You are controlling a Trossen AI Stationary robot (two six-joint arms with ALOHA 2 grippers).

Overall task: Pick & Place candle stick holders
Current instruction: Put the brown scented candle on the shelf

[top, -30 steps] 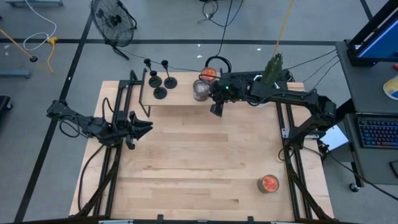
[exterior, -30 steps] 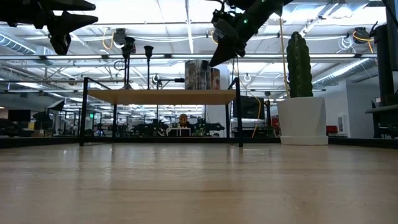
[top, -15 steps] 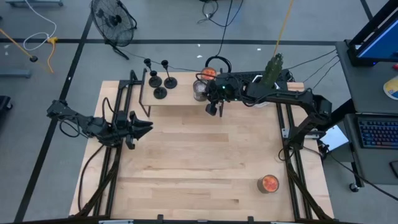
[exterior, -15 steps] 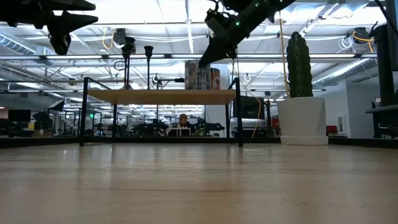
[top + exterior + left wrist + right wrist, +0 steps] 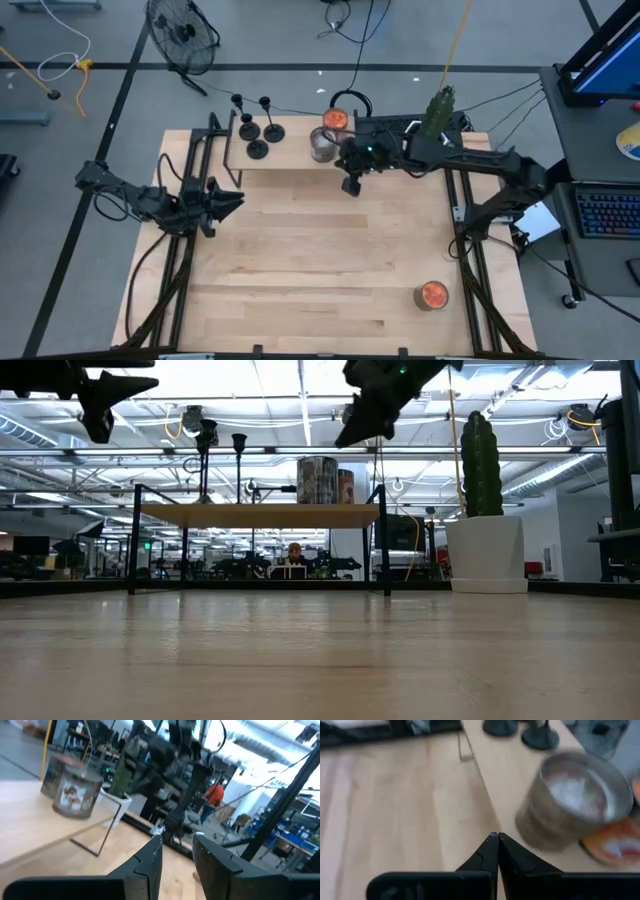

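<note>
- Where the small raised shelf runs along the far edge of the wooden table, the three black candle stick holders stand together at its left end, discs down and stems upright, with nothing touching them.
- Further right on that shelf sit a silvery can and, close behind it, an orange-topped tin.
- Just off the shelf's front edge and beside the can hangs the right gripper, raised above the table, its two fingers pressed together on nothing.
- Over the table's left side, well apart from the holders, the left gripper waits in the air with a narrow gap between its fingers and nothing in it.
- Another orange-lidded tin rests near the table's front right corner; a potted cactus stands at the far right.
- From the overhead camera the shelf's contents are laid out plainly; the table-level camera shows two holder stems rising above the shelf top, with the can to their right.
- Only the right wrist camera shows the fingertips meeting, with the can close ahead and two holder bases beyond.
- Through the left wrist camera the can appears on the shelf, and a person in orange stands far back.
</note>
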